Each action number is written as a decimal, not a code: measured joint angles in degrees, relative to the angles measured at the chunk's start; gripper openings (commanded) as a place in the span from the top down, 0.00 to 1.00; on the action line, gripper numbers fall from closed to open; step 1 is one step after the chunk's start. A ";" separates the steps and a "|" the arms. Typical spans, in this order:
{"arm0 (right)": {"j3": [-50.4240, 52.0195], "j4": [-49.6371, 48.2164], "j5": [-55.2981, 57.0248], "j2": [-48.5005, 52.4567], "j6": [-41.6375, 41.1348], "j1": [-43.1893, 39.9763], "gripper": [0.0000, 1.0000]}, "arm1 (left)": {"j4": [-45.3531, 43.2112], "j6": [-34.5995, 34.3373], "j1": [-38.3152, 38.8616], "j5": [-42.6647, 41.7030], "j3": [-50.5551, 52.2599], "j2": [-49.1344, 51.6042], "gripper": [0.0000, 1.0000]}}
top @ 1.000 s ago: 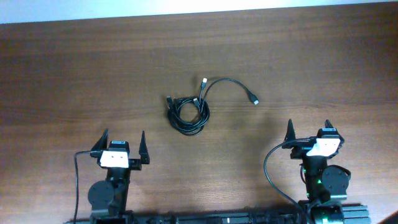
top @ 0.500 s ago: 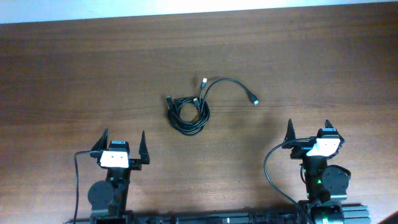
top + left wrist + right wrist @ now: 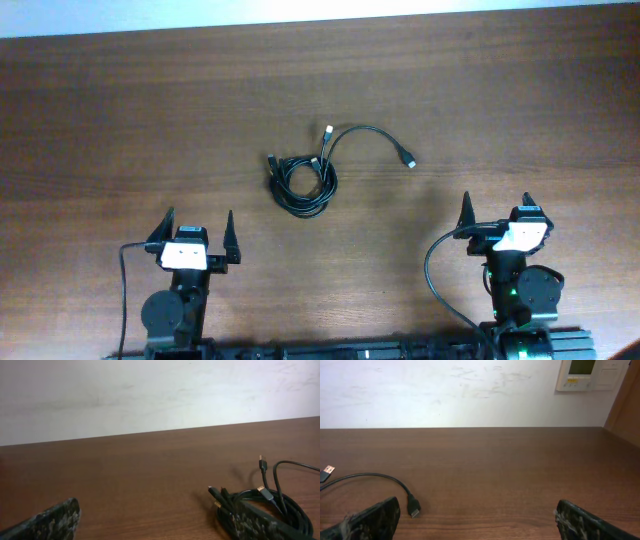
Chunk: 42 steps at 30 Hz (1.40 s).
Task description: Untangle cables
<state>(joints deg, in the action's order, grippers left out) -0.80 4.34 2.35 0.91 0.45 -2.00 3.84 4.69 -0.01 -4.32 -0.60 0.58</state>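
Observation:
The cables (image 3: 303,183) lie as a tangled black coil in the middle of the wooden table (image 3: 120,120), with one strand arcing right to a plug (image 3: 409,162) and silver tips near the top of the coil (image 3: 328,130). My left gripper (image 3: 197,234) is open and empty, near the front edge, below and left of the coil. My right gripper (image 3: 496,211) is open and empty, below and right of the plug. The coil shows at the right of the left wrist view (image 3: 260,507). The plug shows at the left of the right wrist view (image 3: 413,507).
A white wall (image 3: 445,390) runs behind the table's far edge, with a thermostat panel (image 3: 590,374) at the upper right. A thicker black wire (image 3: 440,275) loops beside the right arm's base.

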 measured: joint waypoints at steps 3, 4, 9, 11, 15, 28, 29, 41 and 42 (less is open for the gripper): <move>-0.02 0.00 0.00 0.00 0.00 0.00 0.02 | -0.02 0.00 0.00 0.00 0.00 0.02 0.01; 0.00 0.00 0.00 0.00 0.00 0.00 0.01 | -0.02 0.00 0.00 0.00 0.00 0.00 0.01; -0.02 0.00 0.00 0.00 -0.02 0.00 0.02 | -0.02 -0.04 0.00 0.00 0.00 0.02 0.01; 0.00 0.00 0.00 0.00 -0.02 0.00 0.01 | -0.02 -0.28 0.00 0.02 -0.02 0.02 0.01; -0.02 0.00 0.00 0.00 0.00 0.00 0.01 | 0.50 -0.87 0.00 0.02 -0.48 0.07 0.01; 0.00 0.00 0.20 0.00 -0.04 0.00 0.01 | 12.79 -2.16 -0.02 0.26 -21.94 20.04 0.01; 0.00 -0.04 0.20 0.00 0.00 0.00 0.02 | 13.92 -2.21 -0.02 0.24 -23.82 22.51 0.01; 0.00 -0.02 0.20 0.00 0.00 0.00 0.02 | 47.41 -2.40 -0.07 -2.86 -58.25 57.11 0.01; 0.00 -0.04 0.22 0.00 -0.02 0.00 0.02 | 49.94 -2.40 -0.04 -3.78 -61.57 60.24 0.01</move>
<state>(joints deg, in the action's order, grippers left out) -0.80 4.29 2.57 0.91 0.43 -2.00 53.78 2.28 -0.05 -8.10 -62.17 60.82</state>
